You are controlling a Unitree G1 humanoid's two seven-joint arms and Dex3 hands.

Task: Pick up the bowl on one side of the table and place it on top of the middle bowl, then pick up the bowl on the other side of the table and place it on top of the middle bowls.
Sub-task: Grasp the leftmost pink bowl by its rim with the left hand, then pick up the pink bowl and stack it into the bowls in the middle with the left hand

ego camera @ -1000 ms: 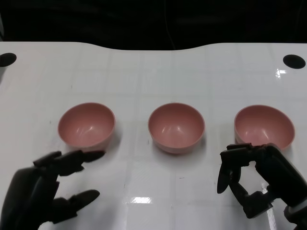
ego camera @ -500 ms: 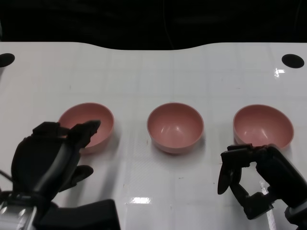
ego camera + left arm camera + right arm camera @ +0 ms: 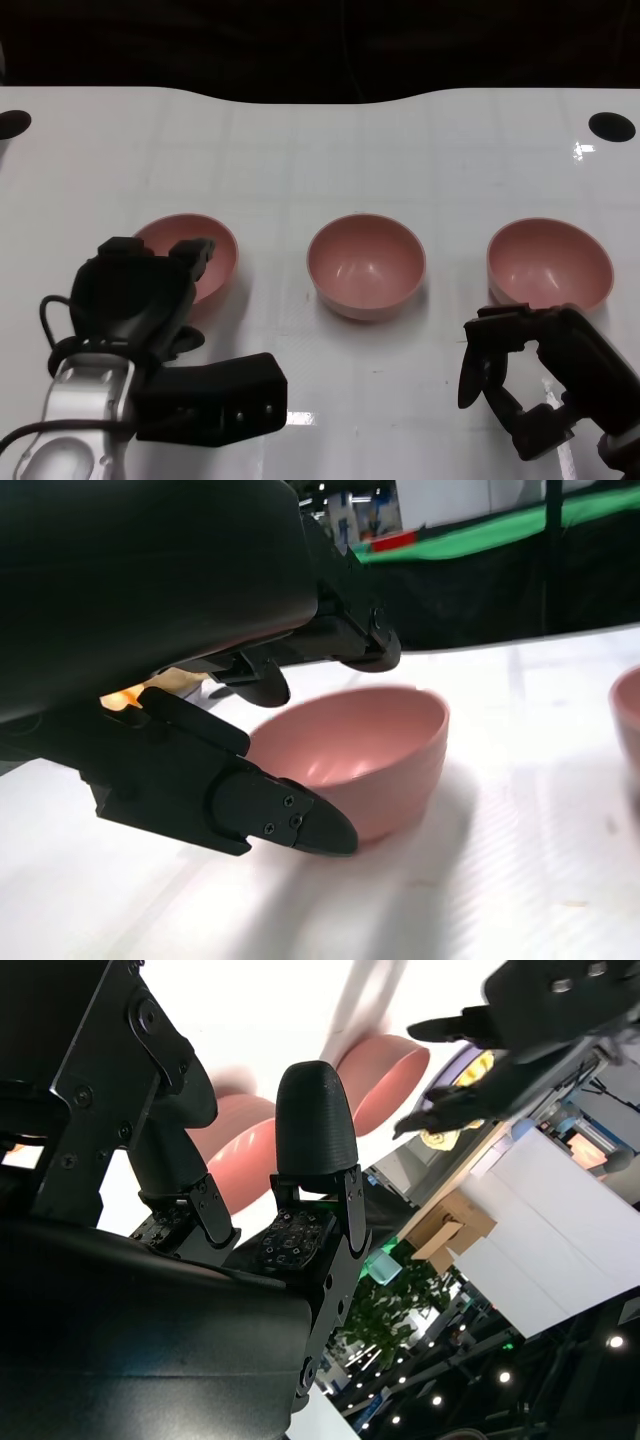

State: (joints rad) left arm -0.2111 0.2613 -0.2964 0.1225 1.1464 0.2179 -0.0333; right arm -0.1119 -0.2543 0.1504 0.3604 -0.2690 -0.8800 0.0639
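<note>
Three pink bowls sit in a row on a white table (image 3: pixel 300 150) in front of a humanoid robot, well apart from one another. The left hand (image 3: pixel 135 290) is raised over the near edge of the left bowl (image 3: pixel 215 250), its fingers (image 3: pixel 195 255) reaching across the rim; the left wrist view shows the upper fingers (image 3: pixel 340 645) above the bowl's mouth and a lower finger (image 3: pixel 265 810) beside its outer wall, spread apart and not closed on it, so the hand holds nothing. Whether any fingertip touches the bowl cannot be told. The middle bowl (image 3: pixel 366 265) stands upright, off to the right of that hand and untouched. The right bowl (image 3: pixel 549 262) sits just beyond the right hand (image 3: pixel 535 375), which hangs near the table's front edge with its fingers (image 3: pixel 495 335) curled closed, grasping nothing. Seen from the right wrist, two bowls show as pink shapes past that hand's fingertips (image 3: pixel 315 1110). None of the bowls is stacked.
</note>
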